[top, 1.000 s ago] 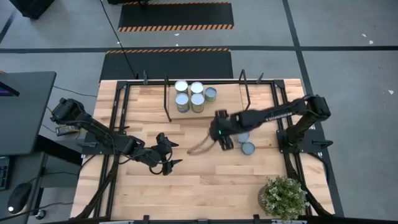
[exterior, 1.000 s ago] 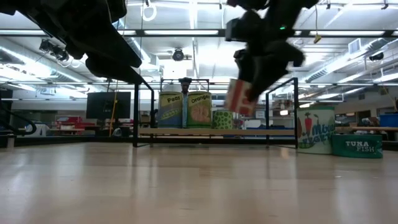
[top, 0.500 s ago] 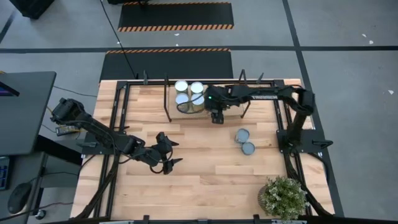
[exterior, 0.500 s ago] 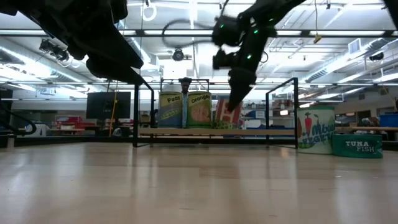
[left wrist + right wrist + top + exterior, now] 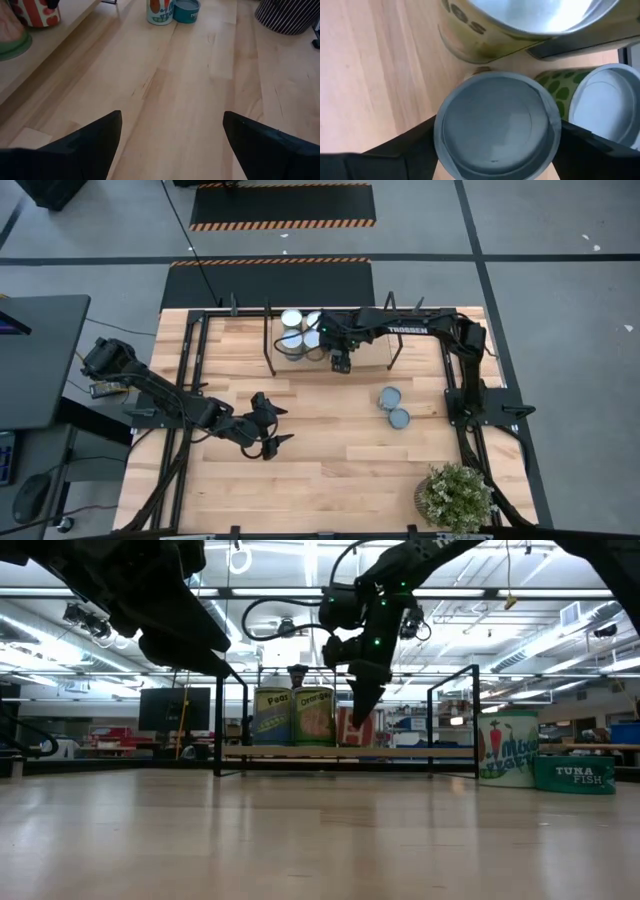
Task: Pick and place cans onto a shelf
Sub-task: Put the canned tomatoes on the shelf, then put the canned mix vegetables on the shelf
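Several cans stand on the shelf at the table's far edge. My right gripper points down over a red-and-white can with a blue-grey top. That can stands upright on the shelf board, beside the Orange can and a green-dotted can. One finger stands at each side of it. In the high view the gripper hides this can. My left gripper waits open over the table's left half, with nothing between its fingers. My right gripper comes at the red-and-white can from above, one finger at each side of its wall. The can's rim hides the gap. I cannot tell whether the fingers touch it. The can stands upright on the shelf board.
Two loose cans stand on the table's right half, one of them a flat tuna tin. A potted plant stands at the near right corner. Thin black rods frame the shelf. Bare wood lies between the arms.
My right gripper has carried the red-and-white can from beside the two loose cans toward the table's far edge and a little left, rolling its wrist. The can was held tilted in the air. Now it stands upright on the shelf board next to the other cans.
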